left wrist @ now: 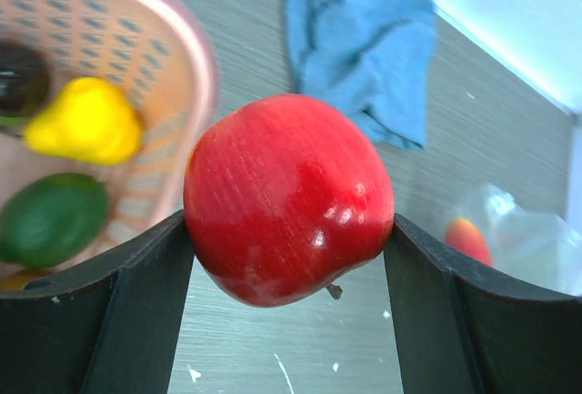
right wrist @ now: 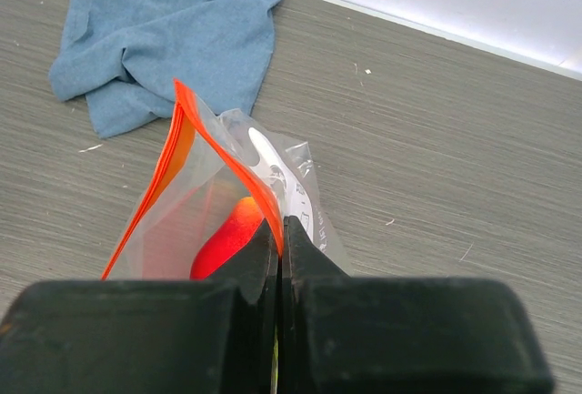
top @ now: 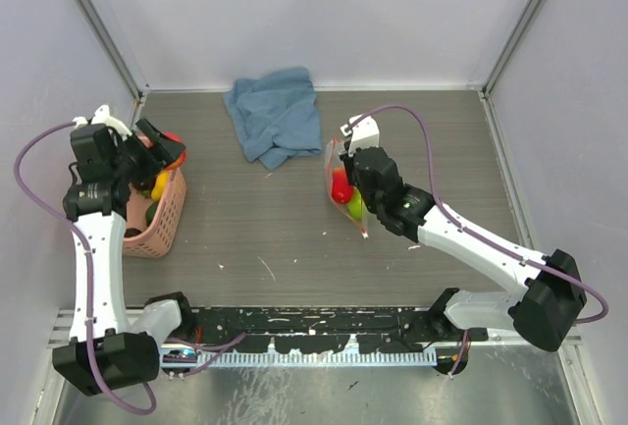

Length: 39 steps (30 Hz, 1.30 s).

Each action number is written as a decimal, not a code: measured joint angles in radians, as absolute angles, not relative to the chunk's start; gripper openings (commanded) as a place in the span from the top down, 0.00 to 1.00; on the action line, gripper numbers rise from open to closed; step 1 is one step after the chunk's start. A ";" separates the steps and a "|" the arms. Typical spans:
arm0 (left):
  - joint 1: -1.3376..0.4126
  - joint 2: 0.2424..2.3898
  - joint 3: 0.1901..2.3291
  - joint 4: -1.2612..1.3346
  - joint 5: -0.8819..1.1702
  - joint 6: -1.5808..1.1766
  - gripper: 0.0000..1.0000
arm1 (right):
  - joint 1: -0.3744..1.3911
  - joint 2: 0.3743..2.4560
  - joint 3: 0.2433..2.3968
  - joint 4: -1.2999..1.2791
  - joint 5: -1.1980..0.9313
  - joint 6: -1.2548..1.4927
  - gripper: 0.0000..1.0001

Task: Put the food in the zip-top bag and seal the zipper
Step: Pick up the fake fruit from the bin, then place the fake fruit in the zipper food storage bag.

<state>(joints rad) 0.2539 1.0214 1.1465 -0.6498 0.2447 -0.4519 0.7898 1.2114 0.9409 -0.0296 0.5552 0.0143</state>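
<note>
My left gripper (left wrist: 289,230) is shut on a glossy red apple (left wrist: 286,196), held above the pink basket's (top: 167,219) right rim; it also shows in the top view (top: 169,148). In the basket lie a yellow fruit (left wrist: 86,121), a green fruit (left wrist: 50,217) and a dark brown one (left wrist: 20,75). My right gripper (right wrist: 280,235) is shut on the red-orange zipper (right wrist: 227,162) of the clear zip-top bag (top: 345,187), holding its mouth open. A red-orange fruit (right wrist: 227,239) and a green one (top: 354,208) sit inside the bag.
A crumpled blue cloth (top: 278,114) lies at the back middle of the grey table, between basket and bag. White walls close the back and sides. The bag also shows far right in the left wrist view (left wrist: 518,239).
</note>
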 measured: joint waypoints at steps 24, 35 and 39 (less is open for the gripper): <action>-0.424 0.959 0.941 -0.199 0.386 -0.703 0.46 | 0.797 1.283 1.058 -0.138 0.432 0.072 0.99; -0.599 1.000 0.857 -0.003 0.291 -0.728 0.47 | 0.797 1.372 1.124 -0.177 0.348 0.111 0.99; -0.643 1.000 0.805 0.067 0.253 -0.737 0.47 | 0.797 1.387 1.125 -0.186 0.331 0.123 0.99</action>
